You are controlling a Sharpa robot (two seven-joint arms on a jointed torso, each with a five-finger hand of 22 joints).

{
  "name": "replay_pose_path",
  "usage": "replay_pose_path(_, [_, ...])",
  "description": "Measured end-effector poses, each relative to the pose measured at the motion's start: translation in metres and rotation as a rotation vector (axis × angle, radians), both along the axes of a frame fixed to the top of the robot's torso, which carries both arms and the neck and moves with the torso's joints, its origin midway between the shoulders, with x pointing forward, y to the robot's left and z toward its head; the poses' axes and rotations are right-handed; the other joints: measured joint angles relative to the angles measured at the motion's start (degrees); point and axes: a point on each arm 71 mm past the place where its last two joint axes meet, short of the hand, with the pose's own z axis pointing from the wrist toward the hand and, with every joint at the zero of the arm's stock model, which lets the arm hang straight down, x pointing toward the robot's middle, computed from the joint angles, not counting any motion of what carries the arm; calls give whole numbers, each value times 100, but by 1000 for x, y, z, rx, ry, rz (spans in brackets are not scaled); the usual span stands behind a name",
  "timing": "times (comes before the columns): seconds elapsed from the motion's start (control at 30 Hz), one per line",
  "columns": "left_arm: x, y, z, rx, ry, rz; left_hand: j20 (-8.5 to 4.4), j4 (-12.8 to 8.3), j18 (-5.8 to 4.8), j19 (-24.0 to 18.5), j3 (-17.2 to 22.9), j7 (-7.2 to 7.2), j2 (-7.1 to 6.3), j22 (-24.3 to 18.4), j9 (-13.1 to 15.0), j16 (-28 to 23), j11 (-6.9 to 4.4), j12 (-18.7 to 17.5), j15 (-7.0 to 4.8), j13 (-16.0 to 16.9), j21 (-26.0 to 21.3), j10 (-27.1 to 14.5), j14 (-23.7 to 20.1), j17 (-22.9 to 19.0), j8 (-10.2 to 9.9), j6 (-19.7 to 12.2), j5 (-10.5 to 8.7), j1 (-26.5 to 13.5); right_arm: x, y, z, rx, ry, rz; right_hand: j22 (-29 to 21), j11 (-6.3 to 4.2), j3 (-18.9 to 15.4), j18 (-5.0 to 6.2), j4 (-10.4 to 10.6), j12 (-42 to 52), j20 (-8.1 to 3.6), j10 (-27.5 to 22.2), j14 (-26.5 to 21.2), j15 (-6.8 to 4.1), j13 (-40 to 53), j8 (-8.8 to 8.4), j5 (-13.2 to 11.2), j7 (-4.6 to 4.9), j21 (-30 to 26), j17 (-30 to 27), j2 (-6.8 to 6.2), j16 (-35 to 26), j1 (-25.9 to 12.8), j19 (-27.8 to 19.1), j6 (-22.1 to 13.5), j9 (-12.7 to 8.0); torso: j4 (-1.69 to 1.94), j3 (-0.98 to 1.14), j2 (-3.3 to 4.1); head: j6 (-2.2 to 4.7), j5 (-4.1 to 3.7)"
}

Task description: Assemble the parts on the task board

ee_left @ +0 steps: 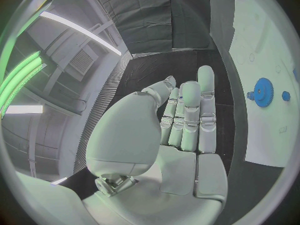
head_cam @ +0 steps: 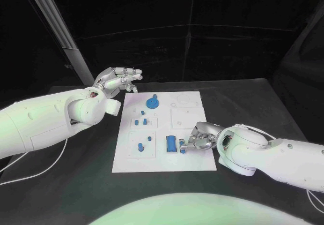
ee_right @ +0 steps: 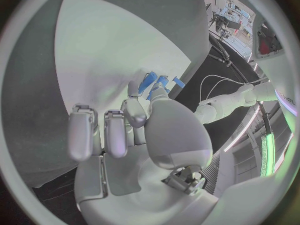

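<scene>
Beside the right hand (head_cam: 197,139), a blue part (head_cam: 172,143).

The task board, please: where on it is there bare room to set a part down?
The task board is bare along its near edge and its far right corner, beyond the right hand. Crowded: the left column with the small blue parts, and around the blue gear.

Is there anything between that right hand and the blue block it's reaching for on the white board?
Yes, a small blue part. The right hand is already near the blue block on the task board, its fingertips above that small part. The other blue parts lie farther along the board, clear of it.
</scene>
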Motion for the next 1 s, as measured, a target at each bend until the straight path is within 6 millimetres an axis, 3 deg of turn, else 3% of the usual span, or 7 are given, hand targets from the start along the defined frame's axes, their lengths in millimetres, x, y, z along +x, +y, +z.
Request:
replay_pose_path(0.37, [0, 0, 0, 0, 3, -2, 0, 0, 0, 0, 0, 0, 0, -4, 0, 0, 0, 0, 0, 0, 0, 0, 0, -11, 0, 0, 0, 0, 0, -2, 0, 6, 0, 13, -1, 0, -120, 0, -24, 0, 0, 0, 0, 0, 7, 0, -72, -1, 0, 0, 30, 0, -37, 0, 0, 27, 1, -2, 1, -18, 0])
replay_pose_path(0.57, [0, 0, 0, 1, 4, -2, 0, 0, 0, 0, 0, 0, 0, -4, 0, 0, 0, 0, 0, 0, 0, 0, 0, -11, 0, 0, 0, 0, -2, -1, 0, 0, 13, 37, -1, 0, -148, 0, -186, 0, 0, 0, 0, 1, 17, 23, -72, 11, 0, 0, 18, 0, 298, 0, -12, 56, 1, -3, 0, -19, 0])
replay_pose_path(1.0, [0, 1, -1, 2, 5, -1, 0, 0, 0, 0, 0, 0, 0, -3, 0, 0, 0, 0, 0, 1, 0, 0, 1, -17, 0, 0, 0, 0, -3, -1, -2, -8, 30, 65, -1, 0, -139, 0, -208, -1, 0, -1, 0, 1, 23, 28, -72, 20, 0, 0, 46, 0, 355, 0, -20, 71, 1, -3, 0, -19, 4])
